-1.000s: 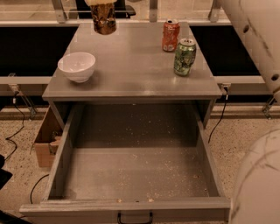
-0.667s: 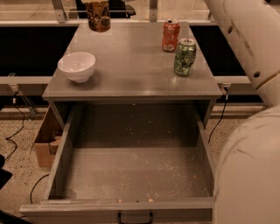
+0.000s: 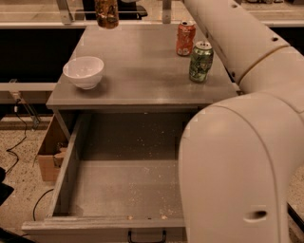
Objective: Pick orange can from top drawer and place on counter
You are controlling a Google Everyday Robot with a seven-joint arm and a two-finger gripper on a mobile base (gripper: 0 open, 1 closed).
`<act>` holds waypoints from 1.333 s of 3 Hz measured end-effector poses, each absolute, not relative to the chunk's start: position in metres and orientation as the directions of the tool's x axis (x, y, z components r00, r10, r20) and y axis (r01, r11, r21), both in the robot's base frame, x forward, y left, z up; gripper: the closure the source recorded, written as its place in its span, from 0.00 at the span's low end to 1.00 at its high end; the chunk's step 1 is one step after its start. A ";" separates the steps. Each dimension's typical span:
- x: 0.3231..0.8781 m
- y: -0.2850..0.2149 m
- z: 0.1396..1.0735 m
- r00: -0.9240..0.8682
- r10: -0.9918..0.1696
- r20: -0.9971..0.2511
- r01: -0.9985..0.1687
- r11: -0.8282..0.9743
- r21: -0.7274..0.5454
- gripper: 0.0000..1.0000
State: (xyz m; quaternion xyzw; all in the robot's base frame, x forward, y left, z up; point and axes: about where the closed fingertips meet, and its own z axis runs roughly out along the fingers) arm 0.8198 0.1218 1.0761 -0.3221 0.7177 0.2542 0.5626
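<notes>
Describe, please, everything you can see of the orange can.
The orange can is dull orange-brown with pale mottled marks and looks like metal. It is upright at the picture's top edge, which cuts off its top. It sits over the far left part of the counter and hangs well above it. The gripper is beyond that edge, out of view.

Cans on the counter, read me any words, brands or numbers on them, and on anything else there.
No text can be read.
Red-orange can: print too blurred to read.
Green can: pale print, unreadable.
Orange can, at the top edge: mottled marks, unreadable.
White bowl, counter, top drawer: no writing.
Gripper: out of view above the top edge.
</notes>
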 end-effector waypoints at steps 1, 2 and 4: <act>0.859 0.115 1.051 -0.231 -0.175 -0.957 -0.650 0.760 0.018 1.00; 0.885 0.111 1.017 -0.299 -0.169 -0.939 -0.570 0.821 0.034 1.00; 0.911 0.108 0.958 -0.305 -0.072 -0.949 -0.485 0.870 0.090 1.00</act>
